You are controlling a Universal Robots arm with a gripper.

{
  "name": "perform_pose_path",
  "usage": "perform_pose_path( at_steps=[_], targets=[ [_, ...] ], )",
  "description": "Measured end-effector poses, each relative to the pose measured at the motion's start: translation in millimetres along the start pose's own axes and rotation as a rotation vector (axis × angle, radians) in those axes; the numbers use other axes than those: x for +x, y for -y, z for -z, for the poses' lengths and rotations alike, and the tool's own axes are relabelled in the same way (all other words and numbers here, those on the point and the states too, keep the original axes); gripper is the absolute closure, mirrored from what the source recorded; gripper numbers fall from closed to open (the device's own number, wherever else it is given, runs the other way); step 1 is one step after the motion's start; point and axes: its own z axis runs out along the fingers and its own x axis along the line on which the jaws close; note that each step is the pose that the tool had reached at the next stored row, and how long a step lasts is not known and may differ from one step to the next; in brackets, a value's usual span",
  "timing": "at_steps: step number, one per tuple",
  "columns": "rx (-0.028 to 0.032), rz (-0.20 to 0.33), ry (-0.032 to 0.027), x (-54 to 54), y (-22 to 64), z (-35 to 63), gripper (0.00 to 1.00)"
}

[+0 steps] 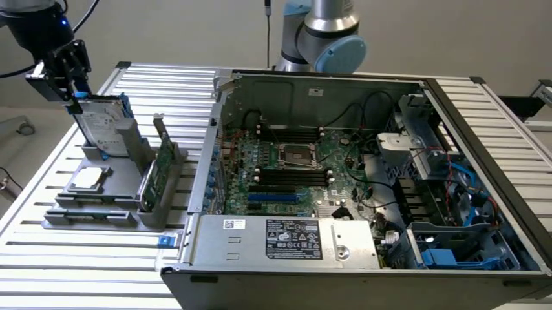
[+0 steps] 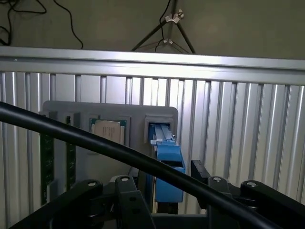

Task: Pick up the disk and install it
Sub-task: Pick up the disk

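Note:
The disk (image 1: 102, 126) is a flat silver drive with a white label in a blue carrier. It stands on edge in a slot of the grey holder (image 1: 95, 210) on the exterior view's left. My gripper (image 1: 72, 82) hangs right over its upper corner. In the wrist view the carrier's blue edge (image 2: 167, 160) runs up between my jaws, and a narrow gap shows beside the dark right fingertip (image 2: 198, 168). The gripper (image 2: 169, 174) is open around the disk's top edge. A black cable (image 2: 95, 143) crosses in front and hides the left fingertip.
A small square silver chip (image 1: 90, 179) and an upright green circuit card (image 1: 155, 169) share the holder with the disk. The open computer case (image 1: 362, 174) fills the middle and the exterior view's right, with a blue-trimmed bay (image 1: 457, 248) at its near right corner. A ribbed aluminium table (image 1: 52, 271) carries everything.

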Motion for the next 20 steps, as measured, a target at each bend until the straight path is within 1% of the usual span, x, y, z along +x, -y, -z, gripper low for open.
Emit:
perform_pose_path(
  at_steps=[6, 9, 11, 15, 20],
  targets=[
    [-0.0003, -0.006, 0.0001, 0.2, 0.0, -10.9, 0.46],
    [-0.0002, -0.008, 0.0010, 0.4, 0.0, -14.8, 0.46],
    [-0.0003, -0.008, 0.0029, 0.5, 0.0, -15.4, 0.46],
    [0.0002, -0.008, 0.0107, 0.7, -0.1, -16.7, 0.46],
    [0.0001, -0.008, 0.0123, 0.7, 0.0, -17.9, 0.46]
  ],
)
